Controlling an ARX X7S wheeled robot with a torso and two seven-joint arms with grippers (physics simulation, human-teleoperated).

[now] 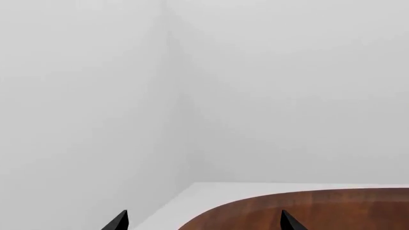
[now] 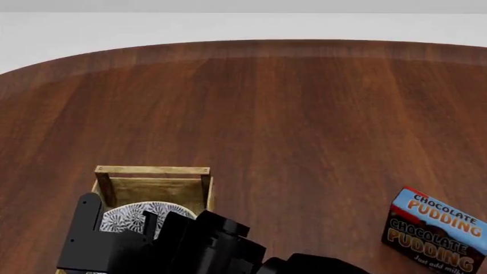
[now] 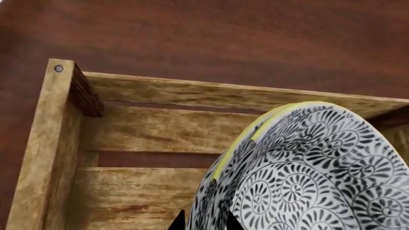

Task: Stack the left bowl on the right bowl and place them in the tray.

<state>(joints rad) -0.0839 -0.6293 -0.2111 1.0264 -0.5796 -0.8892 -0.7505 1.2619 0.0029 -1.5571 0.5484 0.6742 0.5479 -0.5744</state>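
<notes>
The tray [image 2: 152, 171] is a light-wood crate at the table's near left; it also shows in the right wrist view [image 3: 166, 93]. A black-and-white patterned bowl [image 2: 129, 216] with a yellow rim edge sits tilted inside the tray's outline. In the right wrist view two nested rims show on the bowl [image 3: 307, 163], one in the other. My right gripper [image 3: 204, 223] is shut on the rim, one fingertip on each side. In the head view my right gripper [image 2: 145, 224] partly hides the bowls. My left gripper [image 1: 204, 221] is open, empty and faces the wall past the table edge.
A blue chocolate pudding box [image 2: 437, 231] stands at the near right. The brown wooden table [image 2: 289, 114] has a curved far edge, with a white floor and grey walls beyond. The table's rounded edge [image 1: 255, 203] shows in the left wrist view.
</notes>
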